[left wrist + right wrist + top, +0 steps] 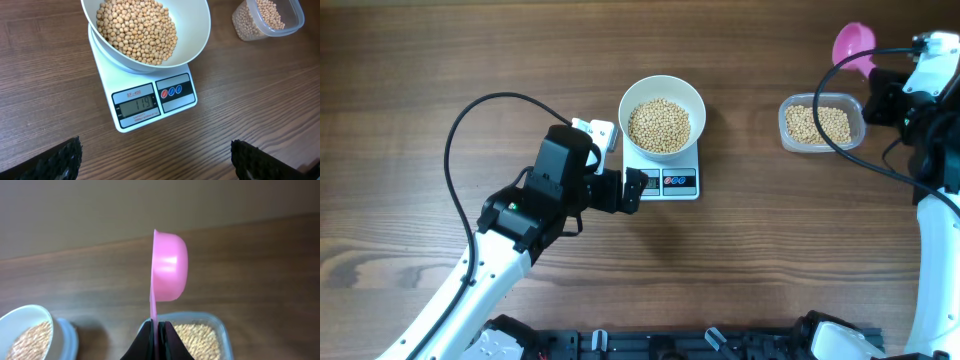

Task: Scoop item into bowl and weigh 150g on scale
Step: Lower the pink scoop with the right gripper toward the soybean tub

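Overhead, the white bowl (662, 112) of beans (659, 126) sits on the scale (663, 170); the left gripper (632, 190) rests wide open beside it. The left wrist view shows the display (136, 106) short of target. In the right wrist view, the right gripper (157, 330) pinches the pink scoop (168, 272) above the clear tub (196, 337); a small, level scoopful seems wisest.

Dark wood-grain table (420, 100), matt. On it a smooth white plastic scale (107, 85); the bowl (192, 30) atop looks glossy white, the beans (137, 30) matt tan.
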Tool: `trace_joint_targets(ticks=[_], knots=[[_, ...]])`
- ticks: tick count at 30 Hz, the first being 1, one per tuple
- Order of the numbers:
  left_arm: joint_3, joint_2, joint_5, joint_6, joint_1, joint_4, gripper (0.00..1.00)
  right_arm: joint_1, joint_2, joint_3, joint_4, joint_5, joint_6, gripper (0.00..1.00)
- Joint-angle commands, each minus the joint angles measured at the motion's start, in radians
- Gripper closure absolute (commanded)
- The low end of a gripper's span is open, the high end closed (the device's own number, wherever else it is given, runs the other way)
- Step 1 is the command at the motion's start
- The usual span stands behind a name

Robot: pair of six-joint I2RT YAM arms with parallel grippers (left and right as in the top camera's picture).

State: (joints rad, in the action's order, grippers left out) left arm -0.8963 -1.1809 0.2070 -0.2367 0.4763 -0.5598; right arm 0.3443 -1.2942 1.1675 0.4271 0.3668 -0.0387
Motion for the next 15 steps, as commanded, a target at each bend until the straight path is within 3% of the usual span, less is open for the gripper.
trace_joint_targets(ticks=[1,12,15], knots=[[0.0,0.008,-0.01,0.02,0.005,0.003,0.0,0.003,0.005,0.006,-0.039,-0.039,-0.04,0.96],[0.0,0.008,-0.01,0.02,0.005,0.003,0.0,0.003,0.004,0.006,0.011,-0.047,-0.047,0.96],[0.0,0.008,-0.01,0.02,0.005,0.003,0.0,0.003,0.004,0.006,0.076,-0.086,-0.18,0.96]])
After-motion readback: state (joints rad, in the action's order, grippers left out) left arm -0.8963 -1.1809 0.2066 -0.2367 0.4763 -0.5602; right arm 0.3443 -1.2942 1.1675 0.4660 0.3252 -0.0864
